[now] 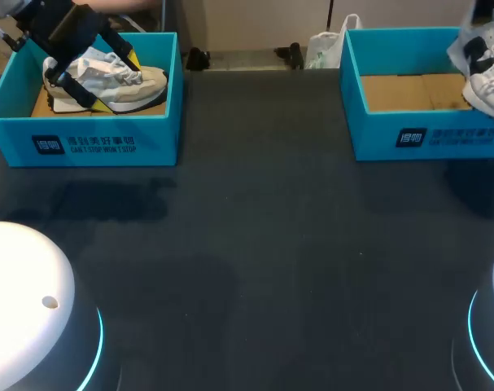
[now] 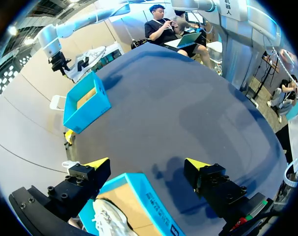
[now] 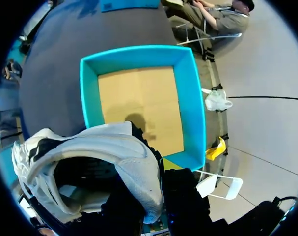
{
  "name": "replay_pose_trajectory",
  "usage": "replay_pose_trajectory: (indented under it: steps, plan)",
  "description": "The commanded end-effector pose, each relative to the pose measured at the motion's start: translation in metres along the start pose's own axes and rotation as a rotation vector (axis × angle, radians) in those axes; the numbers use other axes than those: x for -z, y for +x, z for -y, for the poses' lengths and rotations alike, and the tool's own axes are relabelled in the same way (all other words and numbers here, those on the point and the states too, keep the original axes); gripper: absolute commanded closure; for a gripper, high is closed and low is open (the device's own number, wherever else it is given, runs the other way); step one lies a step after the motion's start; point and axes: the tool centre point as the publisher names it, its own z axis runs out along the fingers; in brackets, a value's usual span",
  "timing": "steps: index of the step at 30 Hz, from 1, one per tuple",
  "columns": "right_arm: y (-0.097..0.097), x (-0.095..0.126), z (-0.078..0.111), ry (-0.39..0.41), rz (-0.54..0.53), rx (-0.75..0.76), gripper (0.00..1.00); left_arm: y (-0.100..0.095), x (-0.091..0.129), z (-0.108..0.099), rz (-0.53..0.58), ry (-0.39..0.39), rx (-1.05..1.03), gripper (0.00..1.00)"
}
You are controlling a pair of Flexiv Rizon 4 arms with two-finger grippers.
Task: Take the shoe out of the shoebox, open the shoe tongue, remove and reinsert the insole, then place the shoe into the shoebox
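1. Layout. 2 blue shoeboxes stand well apart on the dark table [image 1: 255,244], 1 at each far corner. Each arm works at the box on its own side.

2. Right side. The right gripper [image 3: 156,196] is clamped on the heel collar of the white shoe [image 3: 104,147], with 1 finger inside the opening and 1 outside. The shoe hangs clear of the right shoebox [image 3: 188,98], above its outer edge. That box shows only bare cardboard floor. Judgement: a collar grip leaves the tongue and the insole free to reach, which suits the steps that follow removal. Here the removal step looks complete.

3. Left side. The left gripper [image 2: 148,166] is spread wide, its 2 yellow tips well apart. It hovers over the left shoebox [image 1: 84,142], with a corner of the box wall showing between the fingers in the left wrist view. The beige shoe [image 1: 116,81] lies on its sole inside the box. From the head view I cannot tell whether a finger touches it. Judgement: the wide spread allows the fingers to pass either side of the shoe before they close, so removal on this side is not yet done.

4. Caution. The box wall stands close to the left fingers. A descent off line could catch the wall and shift the box.
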Motion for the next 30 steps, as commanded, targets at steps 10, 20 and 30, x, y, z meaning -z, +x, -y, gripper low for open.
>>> replay_pose_trajectory:
  steps: [10, 20, 30]
  plan:
    - [0.000, -0.004, 0.004, -0.018, 0.018, -0.002, 1.00, -0.001, 0.000, 0.000, -0.004, -0.001, 0.000, 0.00]
    - [0.000, -0.004, 0.004, -0.018, 0.018, -0.002, 1.00, -0.001, 0.000, 0.000, -0.004, -0.001, 0.000, 0.00]
    - [-0.001, -0.014, 0.048, 0.011, 0.049, -0.013, 1.00, -0.001, 0.000, 0.000, -0.004, -0.001, 0.000, 0.00]
